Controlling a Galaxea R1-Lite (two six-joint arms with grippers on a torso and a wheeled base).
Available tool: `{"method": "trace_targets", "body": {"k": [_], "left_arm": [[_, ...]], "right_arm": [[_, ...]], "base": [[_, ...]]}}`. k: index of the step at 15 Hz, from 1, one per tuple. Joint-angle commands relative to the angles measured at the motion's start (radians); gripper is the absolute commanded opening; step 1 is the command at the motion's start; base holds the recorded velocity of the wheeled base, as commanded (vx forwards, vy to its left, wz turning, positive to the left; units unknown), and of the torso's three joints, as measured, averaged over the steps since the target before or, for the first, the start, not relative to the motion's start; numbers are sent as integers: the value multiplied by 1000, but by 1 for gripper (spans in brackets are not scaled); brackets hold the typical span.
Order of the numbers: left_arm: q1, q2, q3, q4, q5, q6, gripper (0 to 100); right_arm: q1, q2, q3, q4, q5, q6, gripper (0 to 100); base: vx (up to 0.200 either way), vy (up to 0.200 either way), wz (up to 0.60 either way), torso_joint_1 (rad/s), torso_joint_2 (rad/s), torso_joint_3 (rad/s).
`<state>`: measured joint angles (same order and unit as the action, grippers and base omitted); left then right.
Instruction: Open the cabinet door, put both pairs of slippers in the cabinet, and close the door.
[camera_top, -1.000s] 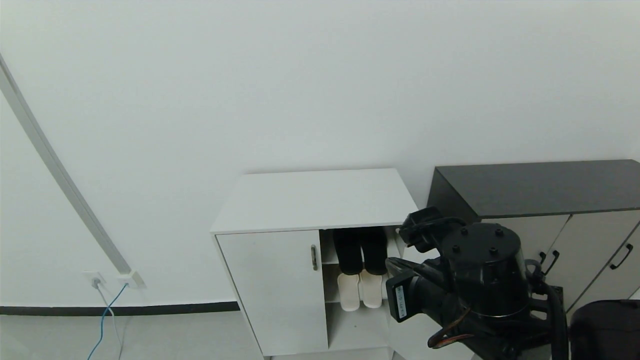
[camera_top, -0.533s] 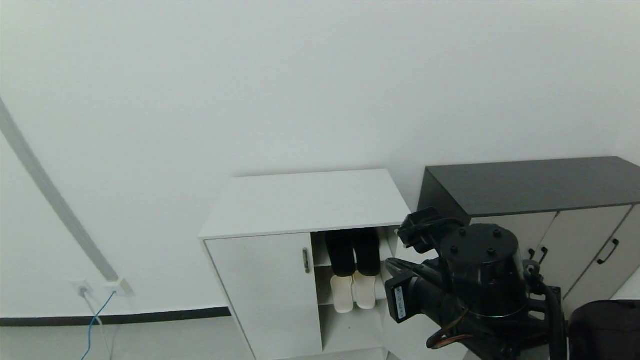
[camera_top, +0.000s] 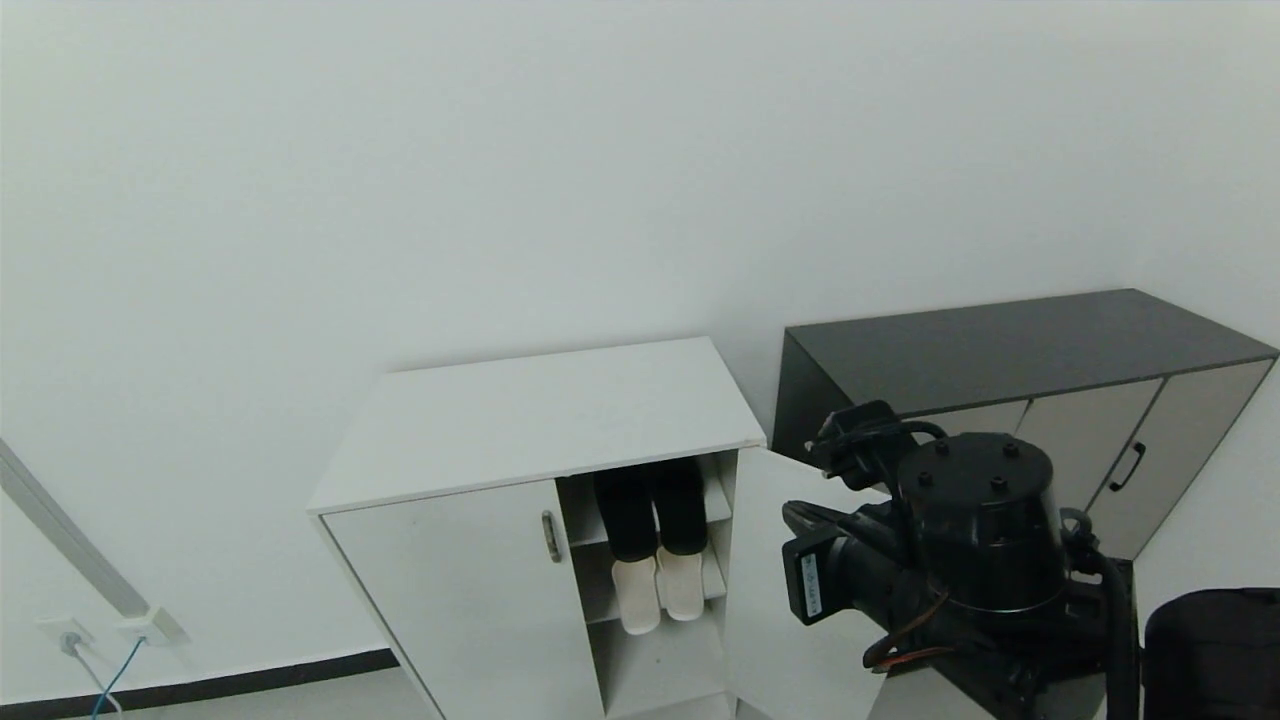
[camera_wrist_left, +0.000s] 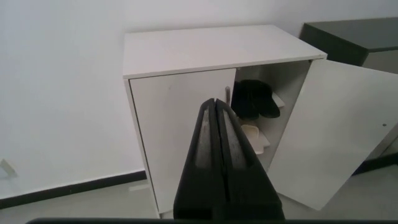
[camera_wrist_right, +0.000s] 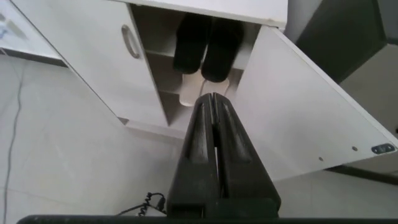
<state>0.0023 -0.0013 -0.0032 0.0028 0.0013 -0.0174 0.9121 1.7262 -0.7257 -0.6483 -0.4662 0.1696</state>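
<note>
The white cabinet (camera_top: 530, 415) stands against the wall with its right door (camera_top: 770, 620) swung open and its left door (camera_top: 470, 600) closed. Inside, a black pair of slippers (camera_top: 650, 505) lies on the upper shelf and a white pair (camera_top: 658, 592) on the shelf below, toes hanging over the edges. My right arm (camera_top: 960, 540) hangs in front of the open door. In the right wrist view my right gripper (camera_wrist_right: 213, 95) is shut and empty, aimed at the slippers (camera_wrist_right: 208, 43) beside the door (camera_wrist_right: 298, 118). My left gripper (camera_wrist_left: 216, 101) is also shut and empty, facing the cabinet front (camera_wrist_left: 180, 124).
A cabinet with a dark top (camera_top: 1000, 345) and grey doors stands right of the white one, just behind the open door. A wall socket with a blue cable (camera_top: 70, 635) sits low on the left. Bare tiled floor (camera_wrist_right: 68, 155) lies in front.
The head camera has turned, so both cabinets sit further left in the picture. The slippers, the open door and both shut grippers look unchanged.
</note>
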Motion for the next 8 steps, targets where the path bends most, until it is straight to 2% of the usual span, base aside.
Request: {"method": "trace_targets", "body": {"k": [1,4,8], "left_arm": [[-1,1,0,0,0,1,0],[-1,1,0,0,0,1,0],[-1,1,0,0,0,1,0]], "right_arm": [[-22,-5,6,-22,4,-1,0],[-41,0,9,-27,6,-27,0],[-88,16,3,-27,6,-55,0]], "base": [[-200,0,0,2,7,2],[-200,0,0,1,1,-1],[0,0,0,0,0,0]]}}
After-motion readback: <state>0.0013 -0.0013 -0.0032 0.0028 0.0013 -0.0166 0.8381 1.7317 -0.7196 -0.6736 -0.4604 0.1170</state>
